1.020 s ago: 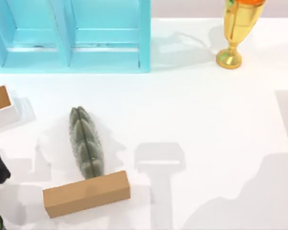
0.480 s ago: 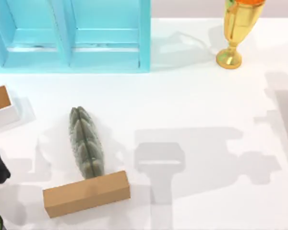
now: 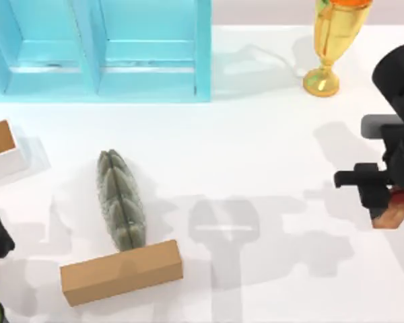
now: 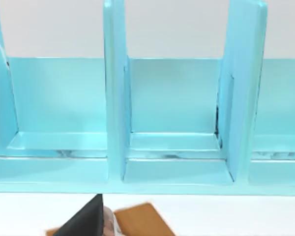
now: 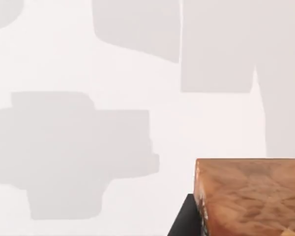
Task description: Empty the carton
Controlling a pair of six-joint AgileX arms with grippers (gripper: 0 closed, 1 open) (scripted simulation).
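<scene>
A: Two arms logged. The right gripper [image 3: 384, 202] is near the worktop's [image 3: 269, 134] right edge, about midway between far and near edges, clenched on the carton [image 3: 394, 210].

B: Carton's position?

A: Reddish-brown body poking out beneath the gripper in the top view, glossy. In the right wrist view the carton [image 5: 250, 196] sits close against the camera with bare white worktop [image 5: 88, 59] past it and shadow below. Judging by that shadow offset, it is carried above the surface, not resting on it.

B: Why hold it there?

A: My reading: emptying needs open surface underneath, and the right half of the worktop has nothing on it but a gold trophy [image 3: 330, 47] at the far right corner, well apart. Clutter is all left: grey ridged object [image 3: 121, 202], tan block [image 3: 121, 271] touching its near end, small white box [image 3: 0, 145] at the left edge, blue shelf unit [image 3: 97, 50] along the far left edge.

B: Arm pose?

A: Right arm reaches in from the right edge, wrist turned so the gripper points roughly down. Cannot tell which way the gable top faces, so no call on tilt.

B: Left arm?

A: Parked at the near left corner. Left gripper [image 4: 91, 221] faces the shelf unit [image 4: 147, 123]; fingers cannot be judged.
</scene>
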